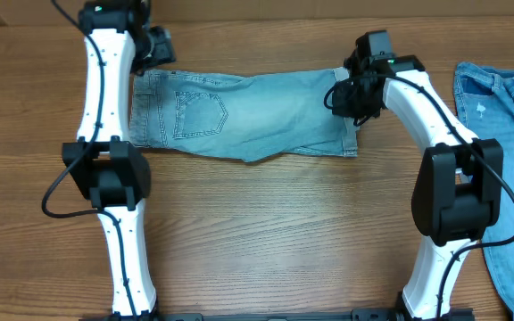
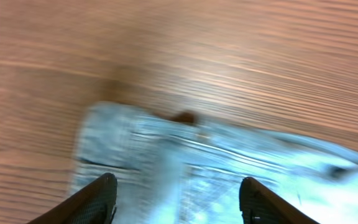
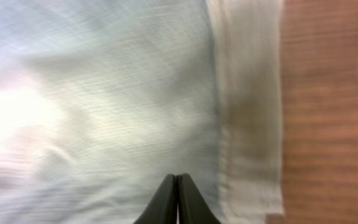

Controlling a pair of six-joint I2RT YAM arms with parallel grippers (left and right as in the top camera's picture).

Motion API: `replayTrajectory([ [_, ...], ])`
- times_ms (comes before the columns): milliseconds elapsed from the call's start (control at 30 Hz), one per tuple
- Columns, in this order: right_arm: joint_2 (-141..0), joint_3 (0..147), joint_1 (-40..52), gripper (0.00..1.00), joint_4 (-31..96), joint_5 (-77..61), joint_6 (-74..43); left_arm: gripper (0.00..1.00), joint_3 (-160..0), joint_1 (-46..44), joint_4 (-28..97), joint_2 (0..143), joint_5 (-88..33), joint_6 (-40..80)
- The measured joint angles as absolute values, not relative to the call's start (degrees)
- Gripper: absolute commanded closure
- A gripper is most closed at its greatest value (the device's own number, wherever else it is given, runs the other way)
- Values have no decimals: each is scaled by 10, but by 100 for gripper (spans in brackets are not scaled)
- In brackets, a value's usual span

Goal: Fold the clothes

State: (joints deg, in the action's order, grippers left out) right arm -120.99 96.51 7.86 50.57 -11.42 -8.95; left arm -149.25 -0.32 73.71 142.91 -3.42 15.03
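Note:
The pale blue denim shorts (image 1: 257, 111) lie flat across the far half of the table, waistband and a stitched pocket to the left, whitish frayed hem to the right. My left gripper (image 1: 154, 49) hovers at the waistband end; in the blurred left wrist view its fingers (image 2: 176, 186) are wide open over the denim (image 2: 197, 168), holding nothing. My right gripper (image 1: 344, 96) is over the hem end; in the right wrist view its fingers (image 3: 177, 180) are pressed together above the cloth (image 3: 104, 112), just left of the frayed hem (image 3: 250, 124), with no fabric seen between them.
Another piece of blue denim (image 1: 507, 134) lies at the table's right edge, beside the right arm. The wooden table (image 1: 284, 223) stretches in front of the shorts, between the two arm bases.

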Motion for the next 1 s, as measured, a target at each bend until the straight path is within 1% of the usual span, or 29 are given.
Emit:
replayTrajectory([
  [67, -1209, 967, 80, 96, 465, -149, -90, 55, -1494, -22, 738, 1427, -48, 146],
  [100, -1209, 967, 81, 96, 442, -163, -90, 66, -1493, -34, 738, 1428, -55, 141],
  [200, -1209, 967, 91, 96, 370, -198, -89, 79, -1487, -60, 733, 1429, -64, 130],
  [267, -1209, 968, 103, 96, 352, -208, -89, 80, -1466, -81, 721, 1429, -67, 116],
  [400, -1222, 968, 131, 96, 343, -216, -81, 86, -1410, -110, 685, 1429, -69, 103],
  [500, -1266, 968, 144, 96, 339, -217, -75, 88, -1371, -122, 670, 1429, -71, 101],
  [633, -1324, 970, 140, 96, 335, -226, -72, 87, -1350, -124, 677, 1430, -71, 89],
  [800, -1326, 972, 139, 96, 335, -231, -66, 88, -1349, -124, 676, 1430, -71, 72],
  [900, -1326, 972, 139, 96, 338, -231, -64, 93, -1347, -124, 667, 1430, -71, 68],
  [1000, -1327, 973, 139, 96, 341, -231, -64, 96, -1334, -124, 660, 1430, -71, 60],
])
